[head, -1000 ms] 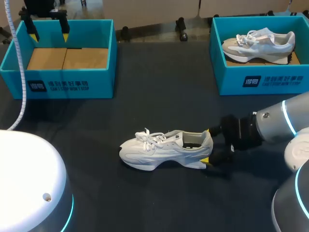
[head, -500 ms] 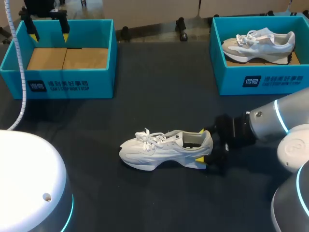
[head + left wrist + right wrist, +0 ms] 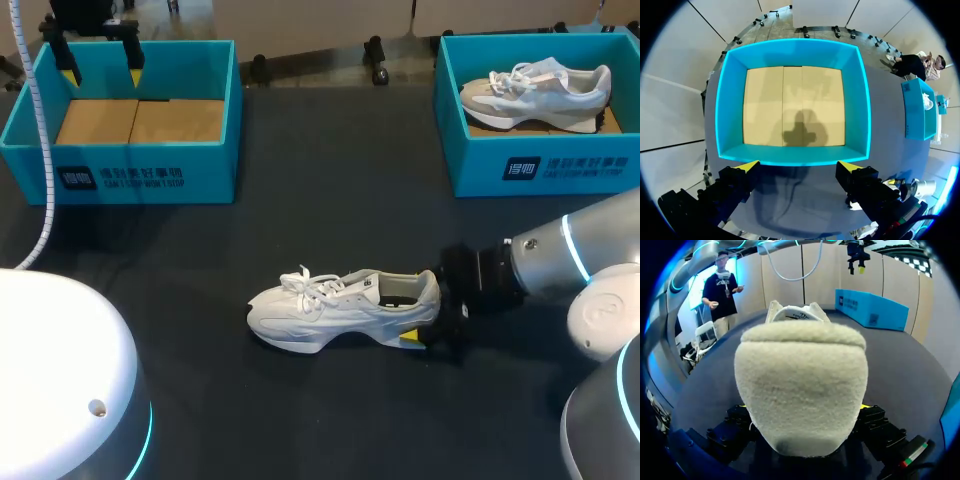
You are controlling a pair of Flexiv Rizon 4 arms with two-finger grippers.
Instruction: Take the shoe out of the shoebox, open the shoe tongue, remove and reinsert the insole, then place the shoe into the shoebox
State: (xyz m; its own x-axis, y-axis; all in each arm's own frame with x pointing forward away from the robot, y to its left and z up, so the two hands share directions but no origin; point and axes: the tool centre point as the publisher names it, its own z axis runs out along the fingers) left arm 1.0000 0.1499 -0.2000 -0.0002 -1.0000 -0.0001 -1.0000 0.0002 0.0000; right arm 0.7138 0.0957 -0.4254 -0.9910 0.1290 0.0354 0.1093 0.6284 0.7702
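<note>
White shoe (image 3: pixel 340 310) sits heel-first within right gripper (image 3: pixel 422 306); clamped or not, cannot tell. Left gripper (image 3: pixel 797 166) gapes above far-left shoebox (image 3: pixel 860 100).

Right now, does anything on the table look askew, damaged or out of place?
Nothing stands out. The white shoe stands upright on its sole, right claw at its heel. The second shoe sits in the right shoebox; the left shoebox is empty, under the left claw.
</note>
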